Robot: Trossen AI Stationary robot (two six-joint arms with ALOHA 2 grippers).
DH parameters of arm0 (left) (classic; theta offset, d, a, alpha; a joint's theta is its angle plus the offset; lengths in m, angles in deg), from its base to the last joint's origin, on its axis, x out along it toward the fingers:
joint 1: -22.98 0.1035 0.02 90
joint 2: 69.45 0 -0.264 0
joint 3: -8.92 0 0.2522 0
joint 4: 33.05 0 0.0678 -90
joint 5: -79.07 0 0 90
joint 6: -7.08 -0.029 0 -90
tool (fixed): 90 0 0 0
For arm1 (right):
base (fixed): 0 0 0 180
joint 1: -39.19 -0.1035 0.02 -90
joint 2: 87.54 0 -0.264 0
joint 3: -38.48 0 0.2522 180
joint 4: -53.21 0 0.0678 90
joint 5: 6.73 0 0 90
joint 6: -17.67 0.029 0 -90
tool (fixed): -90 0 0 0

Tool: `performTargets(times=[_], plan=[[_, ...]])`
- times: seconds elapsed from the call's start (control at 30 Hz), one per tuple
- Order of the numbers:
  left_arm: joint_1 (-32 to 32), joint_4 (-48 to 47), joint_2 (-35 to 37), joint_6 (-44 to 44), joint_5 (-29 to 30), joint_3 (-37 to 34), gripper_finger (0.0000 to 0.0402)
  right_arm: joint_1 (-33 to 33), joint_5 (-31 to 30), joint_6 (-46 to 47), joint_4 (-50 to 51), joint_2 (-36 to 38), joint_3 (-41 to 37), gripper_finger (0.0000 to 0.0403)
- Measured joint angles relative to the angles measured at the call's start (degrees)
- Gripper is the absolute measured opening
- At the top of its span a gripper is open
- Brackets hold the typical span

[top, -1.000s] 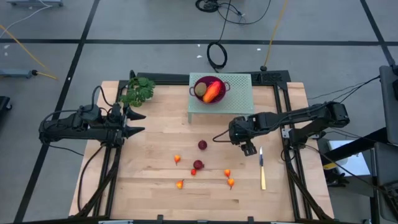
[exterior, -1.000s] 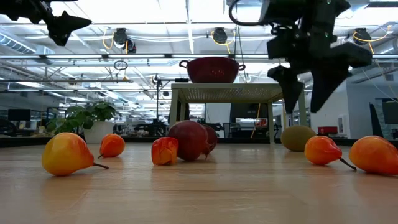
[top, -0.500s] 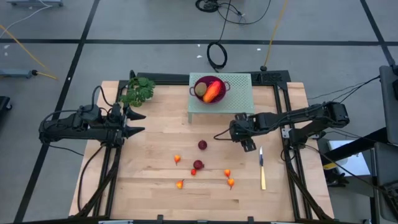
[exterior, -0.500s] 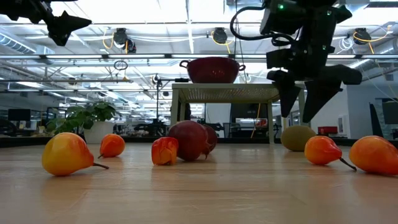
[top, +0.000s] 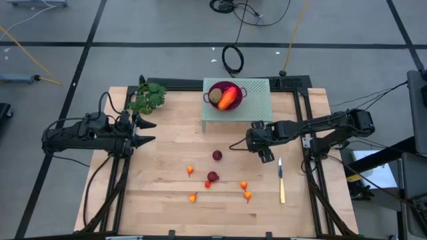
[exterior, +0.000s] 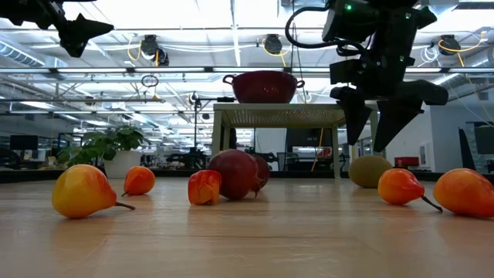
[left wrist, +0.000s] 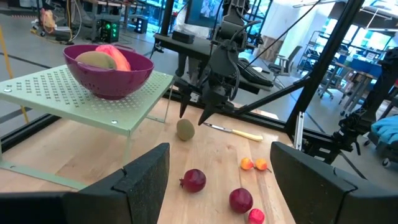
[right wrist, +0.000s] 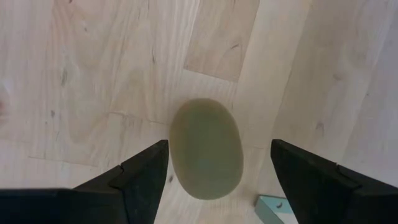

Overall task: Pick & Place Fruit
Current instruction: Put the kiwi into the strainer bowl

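Right wrist view is showing the reason for the right pincer (right wrist: 214, 171)'s pose: it is hanging point-down over a brownish-green oval fruit (right wrist: 206, 148) lying on the counter (right wrist: 93, 74), with its two dark fingers spread wide, one on each side of the oval and touching neither. It is holding nothing. That straddle looks like preparation for a top-down grasp, so the fingers can come down past the widest part before closing.

From the left wrist camera the same pincer (left wrist: 198, 111) is hovering above the oval (left wrist: 185, 129), just beside the leg of the green perforated stand (left wrist: 74, 99). On that stand a purple bowl (left wrist: 109, 78) is carrying another brownish-green oval (left wrist: 96, 60) and the longish orange-red piece (left wrist: 117, 57), so the raised bowl is probably the drop-off point and two pieces are already delivered.

The rest of the fruit is lying loose on the counter: two dark red balls (top: 217, 155) (top: 212, 177) and several tiny orange-red bits (top: 190, 171) scattered nearer the front edge. A slim yellowish knife (top: 281, 187) is lying near the right arm, and a leafy sprig (top: 148, 98) is sitting at the far left corner.

The left pincer (top: 148, 131) is waiting at the left side of the counter, fingers wide apart and empty, well clear of the fruit.
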Motion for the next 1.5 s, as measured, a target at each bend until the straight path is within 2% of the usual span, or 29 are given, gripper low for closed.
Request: performTargets(times=[0.97, 1.17, 1.5], plan=[[-0.01, 0.0, 0.0, -0.03, 0.0, 0.0, 0.0273, -0.02, 0.19, 0.9, -0.19, 0.0, 0.0, 0.0279], [0.01, -0.02, 0.0, -0.04, 0.0, 0.0, 0.0273, -0.01, 4.51, 0.92, -0.93, 0.0, -1.71, 0.0279], [0.01, 0.01, 0.0, 0.26, 0.02, 0.0, 0.0273, -0.02, -2.6, -0.13, -4.66, -0.02, -5.55, 0.0279]])
